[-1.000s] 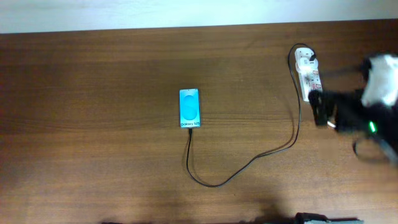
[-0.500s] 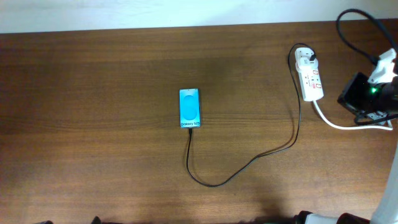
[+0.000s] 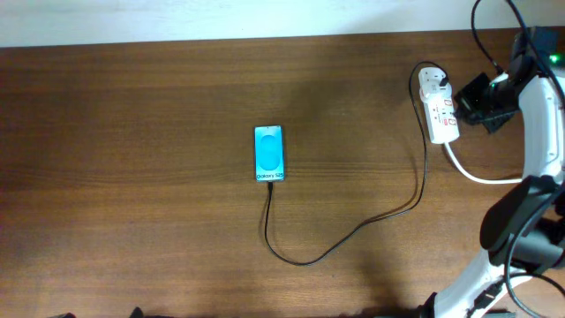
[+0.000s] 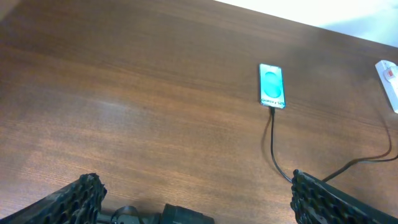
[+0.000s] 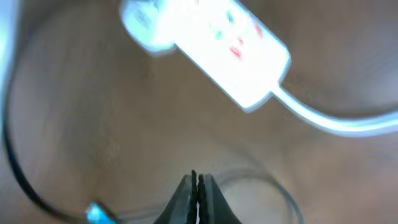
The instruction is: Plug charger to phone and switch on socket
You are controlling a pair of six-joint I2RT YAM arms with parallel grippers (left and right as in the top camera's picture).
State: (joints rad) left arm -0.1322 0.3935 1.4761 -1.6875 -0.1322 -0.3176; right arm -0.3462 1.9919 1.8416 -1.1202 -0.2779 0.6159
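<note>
The phone (image 3: 269,154) lies flat mid-table with its cyan screen lit; the left wrist view has the phone (image 4: 272,86) far ahead. The black charger cable (image 3: 309,261) runs from the phone's bottom edge in a loop to a dark plug at the far end of the white socket (image 3: 439,106). My right gripper (image 3: 461,107) hovers just right of the socket, shut with nothing between its fingers. In the blurred right wrist view, the socket (image 5: 205,46) sits ahead of the shut right gripper (image 5: 197,180). My left gripper (image 4: 194,180) stands open over bare wood.
A thick white cord (image 3: 472,172) leaves the socket's near end and curves right under my white right arm (image 3: 538,132). Black arm cables hang at the top right. The wooden table (image 3: 132,177) ends at a pale wall along the back.
My right arm swung off to the right from near the socket's front end, then came down beside the socket's right side. Its jaws closed. The left arm stayed still.
</note>
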